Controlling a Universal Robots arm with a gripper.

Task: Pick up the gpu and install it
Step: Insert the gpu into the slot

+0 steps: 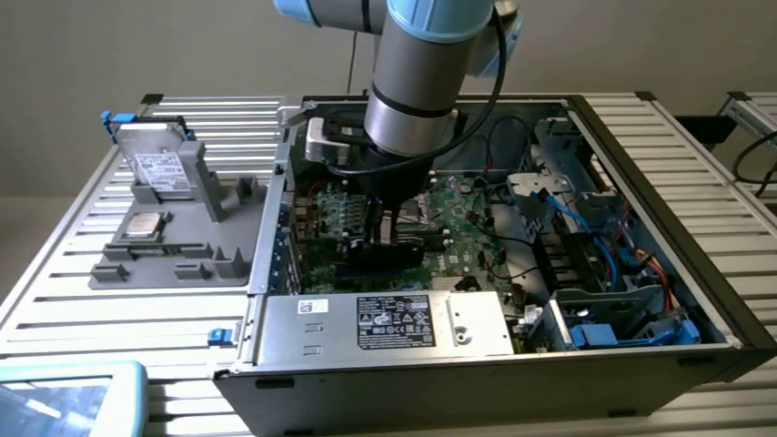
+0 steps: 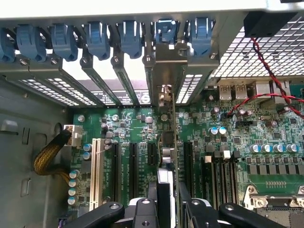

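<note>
The gpu [image 2: 167,156] shows edge-on in the wrist view, standing upright over the motherboard [image 2: 223,128] among the black expansion slots [image 2: 133,166]. Its silver end bracket [image 2: 169,66] sits against the case's rear slot openings, under the blue clips [image 2: 97,38]. My gripper [image 2: 167,211] is shut on the card, one black finger [image 2: 142,211] on each side of it. In the exterior view the arm reaches down into the open computer case [image 1: 661,196], and the gripper [image 1: 391,238] holds the dark gpu [image 1: 395,257] low over the green board.
A silver power supply [image 1: 382,323] lies along the case's near side. Blue cables [image 1: 607,259] and drive bays fill the exterior view's right. A grey tray [image 1: 231,264] outside the case holds a labelled drive [image 1: 158,168] and a CPU chip [image 1: 146,225]. A yellow braided cable [image 2: 50,159] runs beside the slots.
</note>
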